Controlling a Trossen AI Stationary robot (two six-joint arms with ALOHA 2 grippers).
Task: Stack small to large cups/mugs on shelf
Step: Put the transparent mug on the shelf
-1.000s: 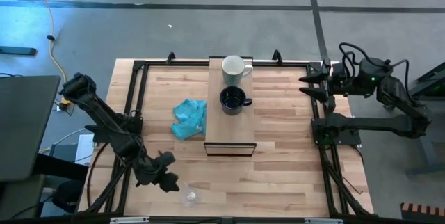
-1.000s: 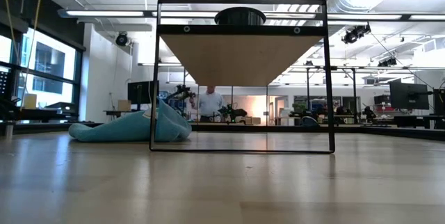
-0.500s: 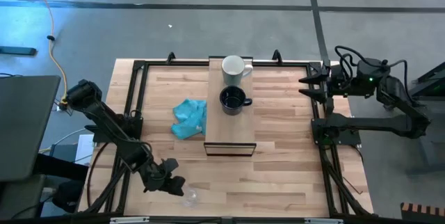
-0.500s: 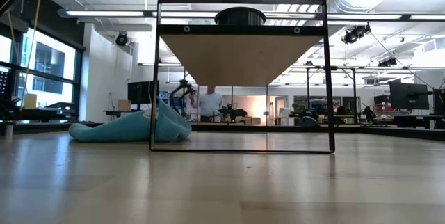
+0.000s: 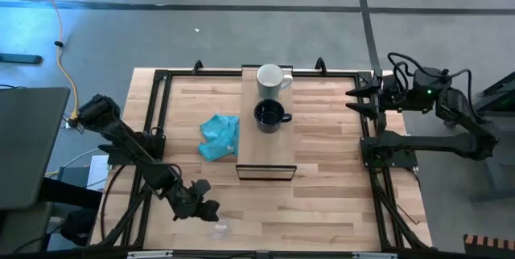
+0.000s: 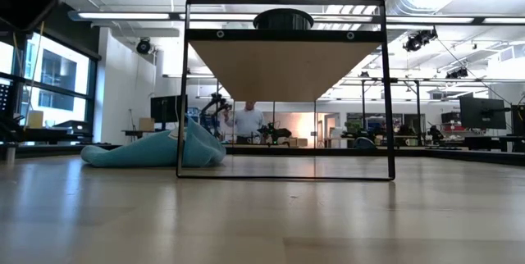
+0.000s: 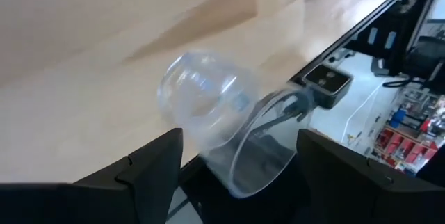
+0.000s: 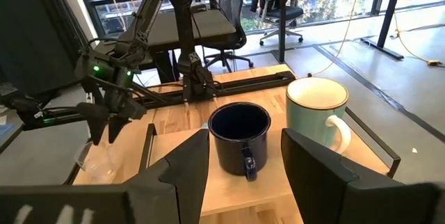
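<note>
The small clear glass cup (image 5: 219, 229) is on the tabletop near its near edge; in the left wrist view it (image 7: 208, 106) is tipped, its mouth toward the camera. My left gripper (image 5: 206, 208) is open, with the cup ahead of and below its fingers (image 7: 149, 172). The white mug (image 5: 271, 78) and the black mug (image 5: 269, 116) stand upright on the shelf (image 5: 265, 146), the white one at the far end. My right gripper (image 5: 358, 100) is open and empty at the table's far right edge. My left gripper is above the glass cup, coming down at a slant from the table's left. I cannot tell whether either finger touches the glass.
A crumpled teal cloth (image 5: 220, 137) lies left of the shelf. The shelf's black frame (image 6: 283, 92) stands mid-table, and black rails run along the table's edges (image 5: 153, 130). A person (image 6: 246, 120) is far off in the room behind.
My left gripper has gone down and toward the table's right edge, closing in on the glass cup. The cup has stayed where it was. The mugs and my right arm have kept still.
</note>
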